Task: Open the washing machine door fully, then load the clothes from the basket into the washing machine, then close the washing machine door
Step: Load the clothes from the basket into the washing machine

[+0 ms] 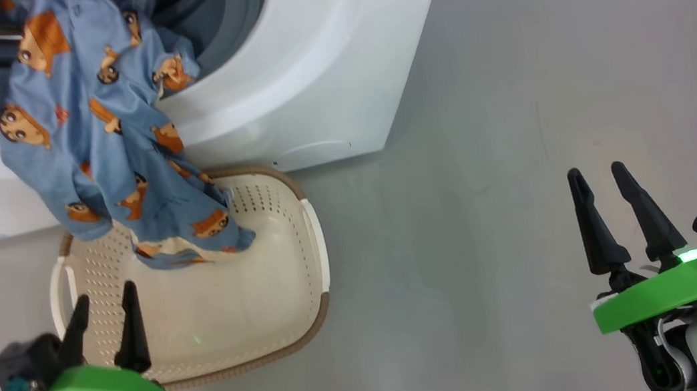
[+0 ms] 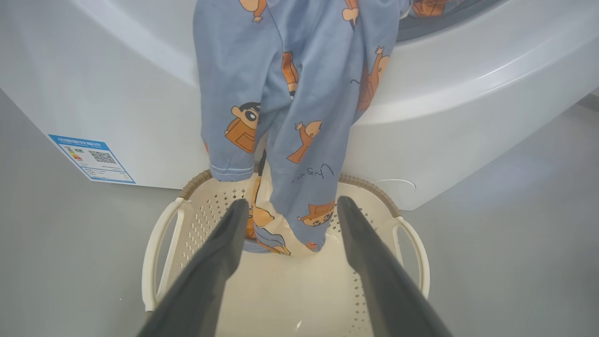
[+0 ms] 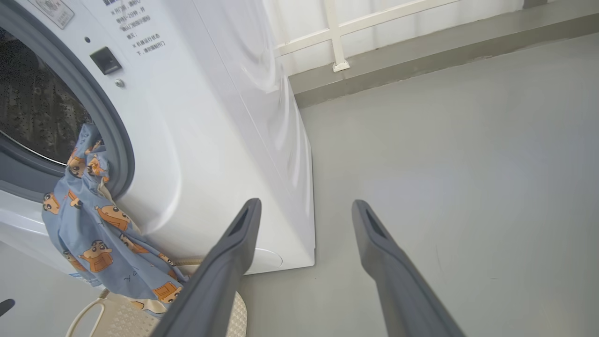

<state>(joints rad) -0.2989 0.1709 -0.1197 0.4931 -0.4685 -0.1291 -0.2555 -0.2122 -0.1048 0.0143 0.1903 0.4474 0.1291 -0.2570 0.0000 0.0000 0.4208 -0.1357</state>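
The light blue clothes [image 1: 105, 133] hang out of the washing machine [image 1: 306, 80] opening, over its front, with the lower end resting in the cream basket [image 1: 281, 298]. My left gripper [image 1: 104, 305] stands open over the basket's near edge, short of the fabric. In the left wrist view the clothes [image 2: 285, 117] dangle between and beyond my left gripper [image 2: 290, 206], with the basket [image 2: 281, 290] below. My right gripper [image 1: 598, 176] is open over bare floor to the right; in its wrist view the right gripper [image 3: 304, 206] points past the machine [image 3: 210, 117] corner. The washing machine door is out of view.
Grey floor [image 1: 515, 133] stretches to the right of the machine. A blue label [image 2: 91, 158] sits low on the machine's front. A wall base and white railing [image 3: 337, 37] run behind the machine in the right wrist view.
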